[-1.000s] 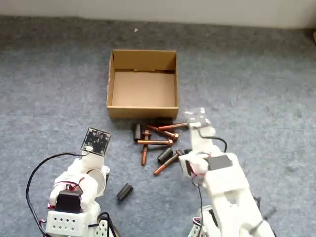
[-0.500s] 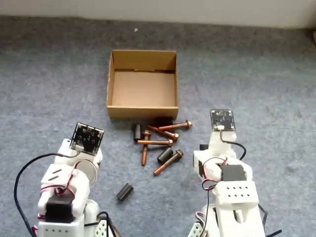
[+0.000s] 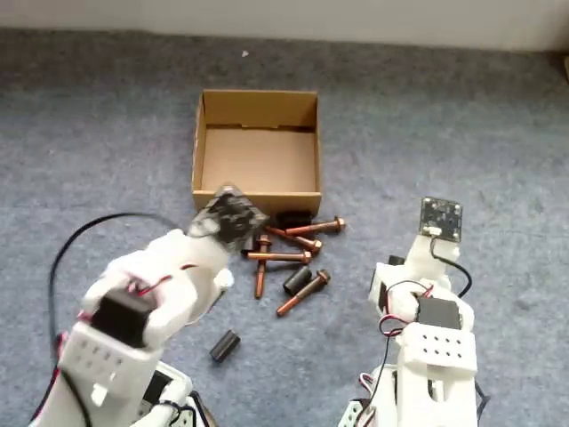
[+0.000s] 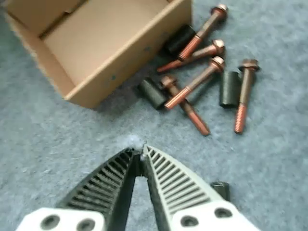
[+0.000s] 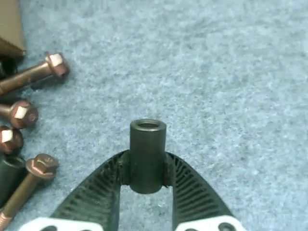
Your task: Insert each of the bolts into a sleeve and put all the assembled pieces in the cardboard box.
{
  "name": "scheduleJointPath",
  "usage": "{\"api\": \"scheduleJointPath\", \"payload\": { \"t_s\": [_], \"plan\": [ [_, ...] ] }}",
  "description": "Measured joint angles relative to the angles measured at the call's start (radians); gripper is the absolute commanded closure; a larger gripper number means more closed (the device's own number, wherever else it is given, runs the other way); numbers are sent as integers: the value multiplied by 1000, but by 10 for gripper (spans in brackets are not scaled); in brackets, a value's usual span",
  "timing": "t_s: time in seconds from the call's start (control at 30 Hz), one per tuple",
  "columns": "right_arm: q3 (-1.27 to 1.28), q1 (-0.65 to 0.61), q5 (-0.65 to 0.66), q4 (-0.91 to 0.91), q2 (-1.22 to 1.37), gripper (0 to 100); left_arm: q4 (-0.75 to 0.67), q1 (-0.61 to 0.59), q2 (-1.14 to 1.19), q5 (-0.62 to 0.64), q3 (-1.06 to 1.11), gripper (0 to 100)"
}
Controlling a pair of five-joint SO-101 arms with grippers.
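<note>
Sleeve is sitting clamped in my right gripper, so I am planning to open the closed left gripper for one bolt near its head.

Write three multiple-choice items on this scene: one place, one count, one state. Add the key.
1. Relative to the cardboard box, the bolts lie: A on the carpet by its near wall; B inside it; C on its rim.
2. Bolts in sight: A three; B five; C eight.
3. The right gripper is: A open, empty; B shut on a bolt; C shut on a sleeve.
Key: 1 A, the box is bare inside; 2 B, five copper heads show; 3 C, its jaws clamp the dark sleeve.
</note>
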Motion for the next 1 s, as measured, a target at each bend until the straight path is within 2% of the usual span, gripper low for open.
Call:
{"api": "scheduleJointPath", "payload": {
  "t_s": [0.13, 0.33, 0.47, 0.73, 1.0],
  "plan": [
    [0, 64, -8, -29, 0, 993, 0, 135, 199, 8, -68, 790],
    [0, 149, -9, -58, 0, 993, -2, 270, 442, 84, -130, 798],
    [0, 190, -9, -69, 0, 993, -81, 344, 588, 91, -161, 797],
    [0, 249, -9, -69, 0, 993, -328, 358, 825, 97, -164, 797],
    [0, 249, -9, -69, 0, 993, -443, 358, 901, 98, -164, 797]
  ]
}}
